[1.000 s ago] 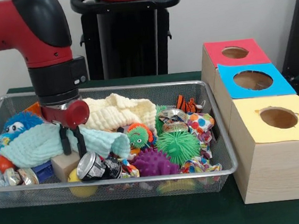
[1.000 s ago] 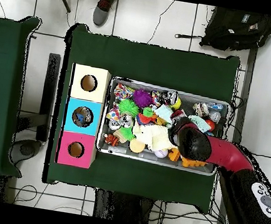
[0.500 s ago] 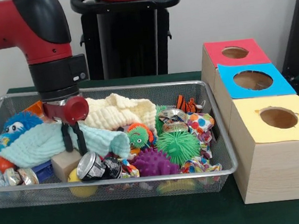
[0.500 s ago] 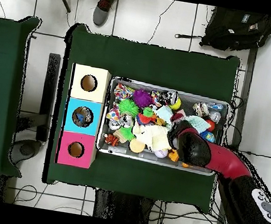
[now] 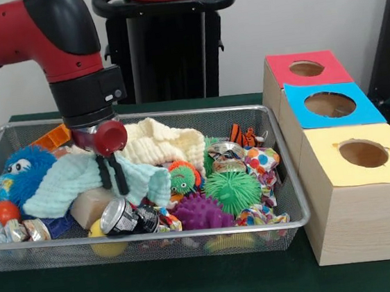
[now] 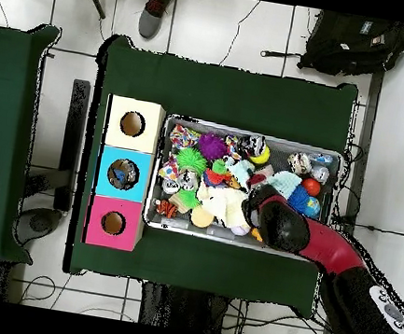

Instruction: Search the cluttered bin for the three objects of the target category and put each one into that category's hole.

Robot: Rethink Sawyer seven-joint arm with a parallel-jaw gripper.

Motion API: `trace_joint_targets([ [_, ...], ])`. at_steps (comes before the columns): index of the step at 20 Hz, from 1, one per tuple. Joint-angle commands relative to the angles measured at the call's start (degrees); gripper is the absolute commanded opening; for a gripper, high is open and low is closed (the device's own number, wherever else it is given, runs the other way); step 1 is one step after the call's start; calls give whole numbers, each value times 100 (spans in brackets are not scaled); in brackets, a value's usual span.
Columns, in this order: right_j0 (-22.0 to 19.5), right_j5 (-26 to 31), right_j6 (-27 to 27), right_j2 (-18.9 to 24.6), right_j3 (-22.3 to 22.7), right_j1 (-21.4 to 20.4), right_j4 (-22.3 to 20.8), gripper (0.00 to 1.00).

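the gripper (image 5: 113, 177) hangs in the wire bin (image 5: 286, 178) with its narrow fingers pinched on the pale mint cloth (image 5: 70, 183) — which drapes over the clutter beside the blue fuzzy toy (image 5: 26, 169).

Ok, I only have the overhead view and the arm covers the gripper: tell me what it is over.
Observer: The gripper hangs low against the pale blue cloth, tips in front of its folds.
Operator: Tell me what lies next to that cloth.
Observer: A crushed can lies on its side just below the gripper, near the bin's front mesh wall.
Operator: Now what is behind the gripper.
Observer: A cream knitted cloth, heaped higher than the toys around it.
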Motion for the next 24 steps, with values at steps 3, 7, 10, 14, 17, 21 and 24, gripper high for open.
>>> trace_joint_targets([
  [3,29,1005,373,-404,1068,527,370,100],
  [7,107,1094,409,-374,1117,386,606,100],
  [10,178,1149,382,-404,1112,301,745,100],
  [14,212,1286,265,-437,1074,167,852,100],
  [17,344,1247,223,-556,1054,-34,845,100],
  [21,667,1199,-186,-868,501,-391,488,100],
  [24,662,1742,-699,-856,-122,-512,420,100],
])
